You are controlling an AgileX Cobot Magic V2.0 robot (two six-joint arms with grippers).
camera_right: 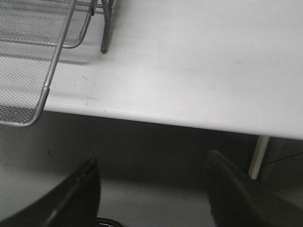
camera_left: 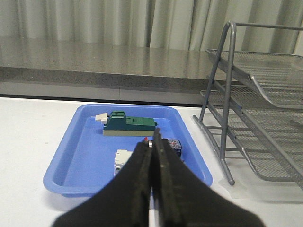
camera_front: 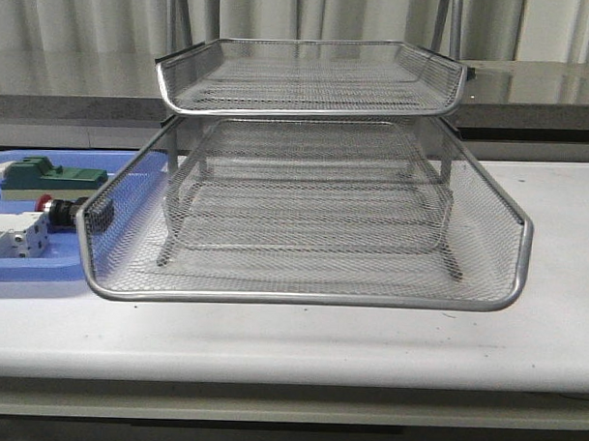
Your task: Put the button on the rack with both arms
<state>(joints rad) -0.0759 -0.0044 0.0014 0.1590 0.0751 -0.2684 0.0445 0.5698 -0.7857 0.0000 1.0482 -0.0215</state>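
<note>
While the button [camera_front: 60, 208] lies in the blue tray [camera_front: 22, 269] between the green block [camera_front: 46, 177] and the white block [camera_front: 15, 237], just beside the rack [camera_front: 304, 221], nothing is grasped; the left gripper [camera_left: 154, 144] is level, short of the tray and pointing toward it, with fingers pressed together; the right gripper [camera_right: 151, 189] sits off the table edge, fingers apart. Step in hand, by judgement: approach; next, the left fingers must part and descend around the button.

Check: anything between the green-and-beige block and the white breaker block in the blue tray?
Yes, the button lies between the green-and-beige block and the white breaker block in the front view; its red cap shows, and the rack corner partly hides its body.
</note>
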